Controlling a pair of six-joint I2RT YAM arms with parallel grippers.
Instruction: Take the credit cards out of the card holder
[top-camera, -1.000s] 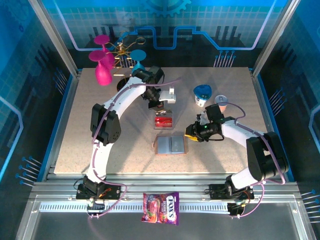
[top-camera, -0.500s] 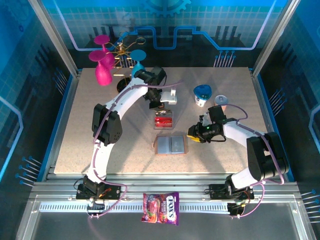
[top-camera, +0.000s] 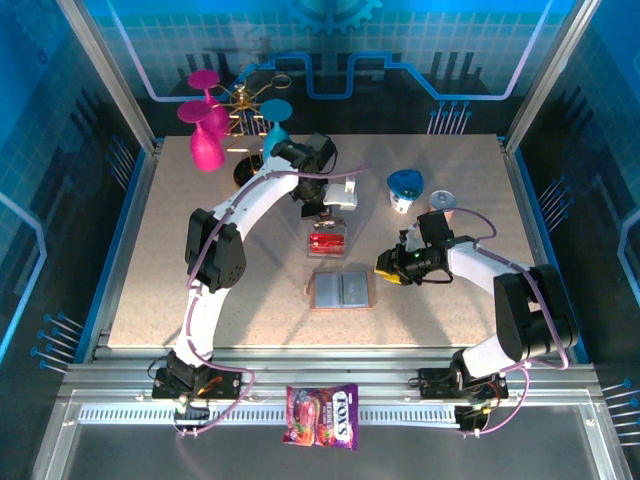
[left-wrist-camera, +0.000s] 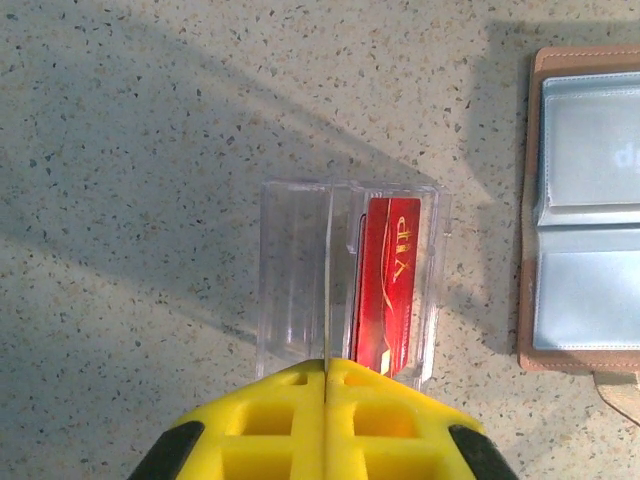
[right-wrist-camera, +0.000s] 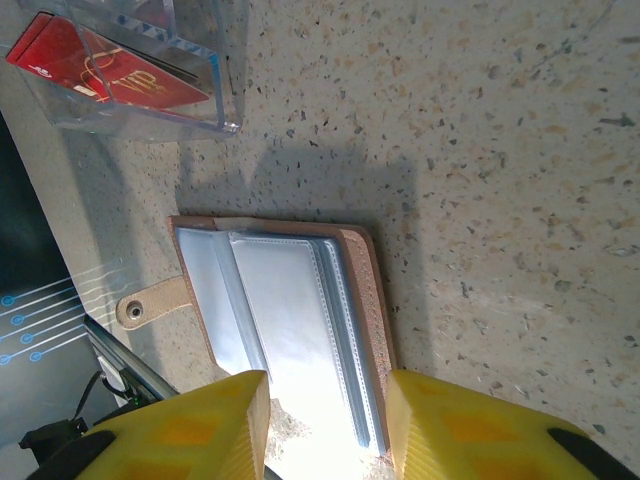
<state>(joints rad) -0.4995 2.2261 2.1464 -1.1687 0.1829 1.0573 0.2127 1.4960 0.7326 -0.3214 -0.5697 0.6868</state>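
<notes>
The card holder (top-camera: 342, 289) lies open and flat on the table, grey-blue pockets up, and is also seen from the wrists (left-wrist-camera: 590, 200) (right-wrist-camera: 290, 310). Just beyond it stands a clear plastic box (left-wrist-camera: 295, 270) with red credit cards (top-camera: 327, 241) (left-wrist-camera: 388, 280) (right-wrist-camera: 100, 70) inside. My left gripper (top-camera: 325, 207) (left-wrist-camera: 326, 372) hovers over the box's far side, shut. A thin pale line runs from its seam across the box, and I cannot tell what it is. My right gripper (top-camera: 388, 266) (right-wrist-camera: 325, 430) is open at the holder's right edge, its yellow fingers (right-wrist-camera: 205, 425) apart just right of the pockets.
Pink goblets (top-camera: 205, 140) and a teal one (top-camera: 275, 125) stand at the back left. A blue-and-white cup (top-camera: 404, 188) and a pale-lidded cup (top-camera: 442, 200) sit at the back right. A candy packet (top-camera: 322, 415) lies on the front rail. The holder's strap (right-wrist-camera: 150, 300) points toward the table edge.
My left gripper has drifted slightly to the right above the box. The right gripper has shifted a little to the right and is still now.
</notes>
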